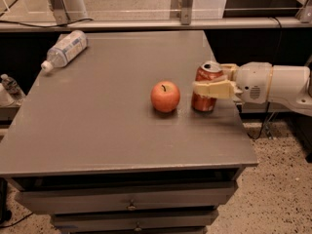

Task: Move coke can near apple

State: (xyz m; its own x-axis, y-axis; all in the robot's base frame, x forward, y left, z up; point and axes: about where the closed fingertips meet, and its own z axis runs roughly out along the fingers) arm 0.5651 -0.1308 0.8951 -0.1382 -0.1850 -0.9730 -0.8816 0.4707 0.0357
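Small red aluminium coke can (206, 88) with silver top: upright at the right side of the flat grey table (107, 130), about mid-depth, close to the right edge. Its base sits at the tabletop with a shadow directly under it; cannot tell whether it rests there with its full weight.

Gripper (208, 79): comes in from the right on a white arm (273, 82) held level above the table edge. The 2 cream fingers (214, 89) are starting to open around the can at mid-height. 1 finger lies across the can's near face, tip reaching its left side. The other shows only as a stub behind the can's upper right rim. The opening is slightly wider than the can, with the fingers releasing it.

Round red-orange apple (165, 96) with short dark stem: on the table just left of the can, stem up. A narrow strip of table shows between them, so they are not touching.

Clear plastic water bottle (65, 49): lying on its side at the far left corner, cap end toward the left edge, well apart from apple and can.

Grey drawers (131, 204) sit under the table's near edge.
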